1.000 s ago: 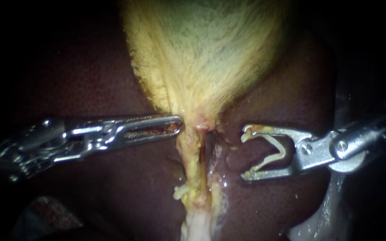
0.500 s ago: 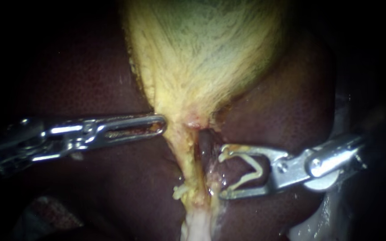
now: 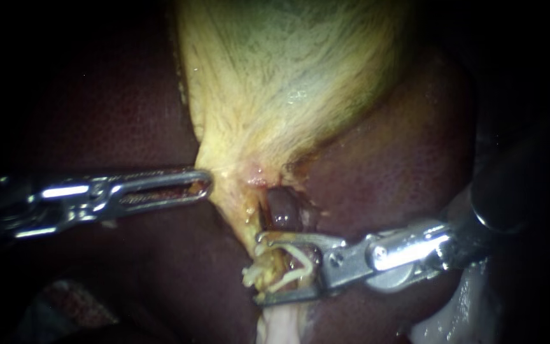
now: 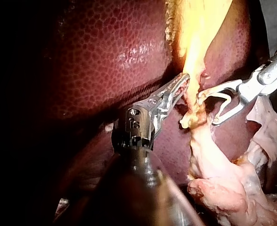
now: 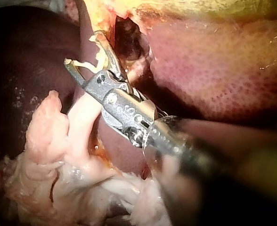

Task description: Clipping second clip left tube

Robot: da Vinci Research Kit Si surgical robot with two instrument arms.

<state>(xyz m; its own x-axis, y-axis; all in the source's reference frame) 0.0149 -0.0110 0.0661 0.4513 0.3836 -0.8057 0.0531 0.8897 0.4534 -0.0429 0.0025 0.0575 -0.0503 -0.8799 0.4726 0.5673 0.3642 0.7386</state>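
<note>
The yellow-green gallbladder narrows to a neck with a yellowish tube running down from it. To that tube's right, across a small gap, lies a darker red tube. My right instrument carries a pale open clip between jaws that stand wide apart. The jaws straddle the yellowish left tube, one above and one below. The left wrist view shows this right instrument just beside the tube. My left instrument is shut on the gallbladder's neck edge, holding it leftward.
Dark red liver lies on both sides of the gallbladder. Pale fatty tissue hangs below the tubes and, in the right wrist view, this fatty tissue lies bunched beside my right instrument's shaft.
My right instrument moved left and down until its clip-bearing jaws straddle the yellowish tube. My left instrument moved left, and the gallbladder's neck shifted left with it.
</note>
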